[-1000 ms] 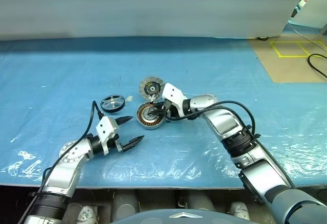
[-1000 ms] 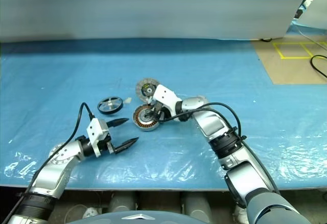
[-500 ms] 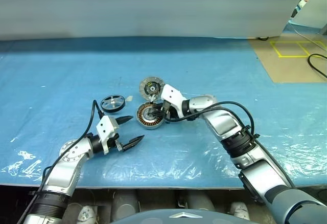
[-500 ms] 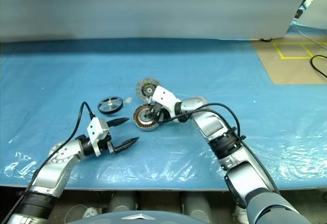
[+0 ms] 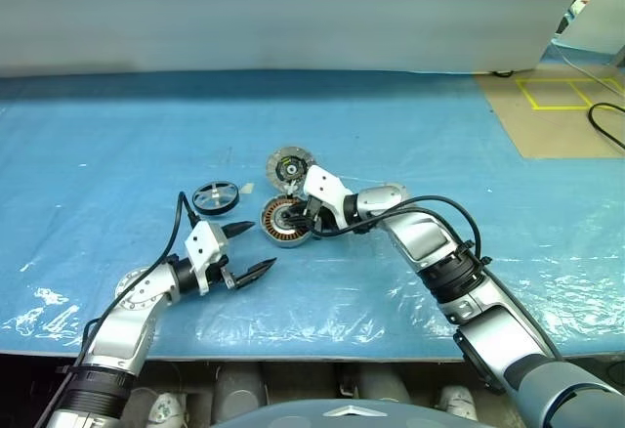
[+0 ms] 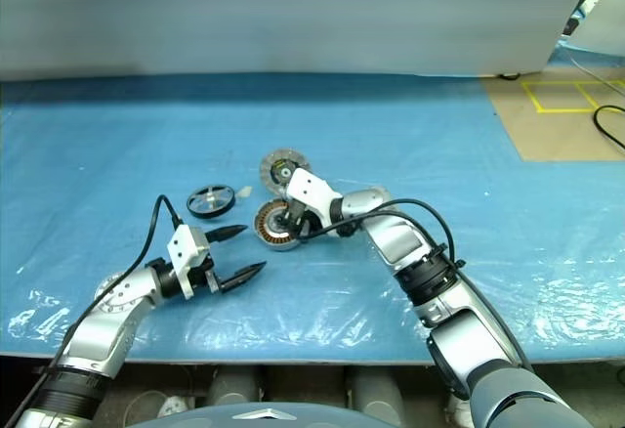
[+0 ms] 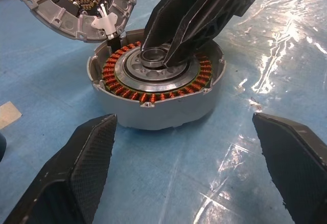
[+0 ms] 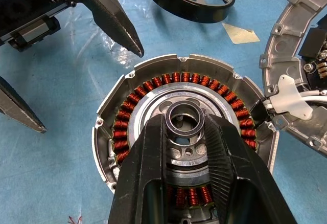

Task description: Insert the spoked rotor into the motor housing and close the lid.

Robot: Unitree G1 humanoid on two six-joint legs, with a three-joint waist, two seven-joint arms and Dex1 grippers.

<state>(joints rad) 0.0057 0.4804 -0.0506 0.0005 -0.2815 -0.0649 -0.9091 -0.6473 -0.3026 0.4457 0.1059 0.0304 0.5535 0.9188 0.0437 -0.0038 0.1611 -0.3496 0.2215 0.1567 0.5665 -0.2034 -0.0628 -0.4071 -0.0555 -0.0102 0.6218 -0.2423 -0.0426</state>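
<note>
The motor housing [image 5: 285, 221] lies open on the blue sheet, showing its copper windings [image 8: 153, 88] and grey centre. Its lid [image 5: 287, 167] is hinged back on the far side, inner face up. The spoked rotor [image 5: 216, 196], with a black rim and pale spokes, lies flat to the left of the housing. My right gripper [image 8: 186, 121] reaches in from the right and is shut on the ring at the housing's centre. My left gripper [image 5: 262, 243] hovers open just in front and to the left of the housing, holding nothing.
A small scrap of pale tape [image 5: 248, 188] lies between the rotor and the lid. The blue plastic sheet [image 5: 410, 125] covers the table and wrinkles near the front edge. A brown board with yellow tape [image 5: 566, 91] shows at the far right.
</note>
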